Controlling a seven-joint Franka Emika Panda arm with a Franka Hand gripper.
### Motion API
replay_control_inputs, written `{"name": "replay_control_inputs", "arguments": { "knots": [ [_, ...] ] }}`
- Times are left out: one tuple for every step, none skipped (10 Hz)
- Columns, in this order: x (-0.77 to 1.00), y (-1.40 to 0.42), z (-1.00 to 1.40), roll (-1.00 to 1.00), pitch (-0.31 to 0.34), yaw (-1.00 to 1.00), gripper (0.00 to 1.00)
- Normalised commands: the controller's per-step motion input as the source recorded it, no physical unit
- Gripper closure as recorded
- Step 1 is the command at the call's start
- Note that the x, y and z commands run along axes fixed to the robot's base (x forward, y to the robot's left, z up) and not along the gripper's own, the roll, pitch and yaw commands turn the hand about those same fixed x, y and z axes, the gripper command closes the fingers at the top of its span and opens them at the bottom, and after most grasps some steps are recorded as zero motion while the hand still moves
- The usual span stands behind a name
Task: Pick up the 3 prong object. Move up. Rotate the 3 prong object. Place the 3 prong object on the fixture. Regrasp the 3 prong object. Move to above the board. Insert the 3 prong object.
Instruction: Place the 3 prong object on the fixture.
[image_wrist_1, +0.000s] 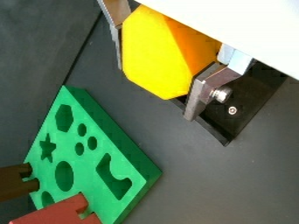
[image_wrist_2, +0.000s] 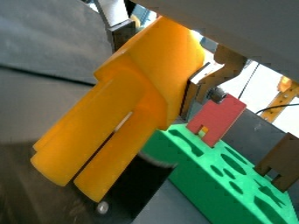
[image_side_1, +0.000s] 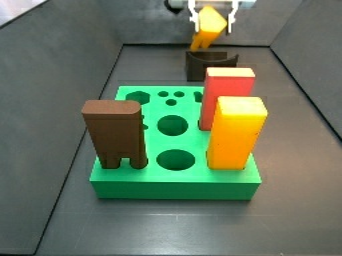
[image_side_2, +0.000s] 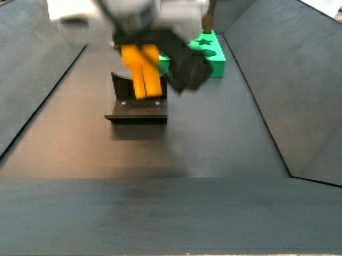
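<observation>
Risk first: the 3 prong object (image_side_1: 205, 39) hangs tilted in the gripper (image_side_1: 211, 22) just above the fixture (image_side_1: 210, 62), and a tilted piece set down on a small block could miss the notch, tip off, or twist between the pads when it touches. I judge that the plastic looks smooth and glossy, so it may slip in the plates if pressed against the fixture's edge. Releasing before it is seated would likely drop it to the floor.

The gripper is clamped on the piece: in a wrist view the silver fingers (image_wrist_1: 208, 87) stand to either side of the yellow body (image_wrist_1: 158, 52), pressing it. In a side view the gripper sits at about 12 o'clock of the board (image_side_1: 174, 160), well beyond it, with the fixture directly beneath. In another side view the piece (image_side_2: 142, 68) slopes down over the fixture's base plate (image_side_2: 136, 112); whether it already touches the fixture I cannot tell.

Shapes and surfaces: the piece is yellow-orange, faceted at one end and split by a groove into long lobes (image_wrist_2: 111, 131), shiny and hard-looking. The fixture (image_wrist_1: 239, 105) is dark, matte, blocky, with a screw head on its face. The board is bright green, matte, cut with round and odd-shaped holes (image_wrist_1: 87, 162). Standing in it are a brown two-legged block (image_side_1: 114, 133) at 9 o'clock, a red block (image_side_1: 227, 95) at 2 o'clock and a tall yellow-orange block (image_side_1: 235, 132) at 4 o'clock. The floor is dull dark grey.
</observation>
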Motion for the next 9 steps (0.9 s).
{"name": "replay_control_inputs", "arguments": {
  "knots": [
    [0.19,0.14,-1.00,-0.30,0.116,-0.17,1.00],
    [0.19,0.14,-1.00,-0.24,0.096,-0.17,1.00],
    [0.18,0.13,-0.88,-0.18,0.054,-0.18,1.00],
    [0.13,0.16,-0.73,-0.11,0.011,-0.16,1.00],
    [0.13,0.16,-0.73,-0.11,0.011,-0.16,1.00],
    [0.11,0.19,-0.72,-0.10,-0.002,-0.15,1.00],
    [0.12,0.20,-0.71,-0.10,-0.007,-0.15,1.00],
    [0.12,0.20,-0.70,-0.10,-0.009,-0.14,1.00],
    [0.11,0.19,-0.71,-0.10,-0.005,-0.14,1.00]
  ]
}}
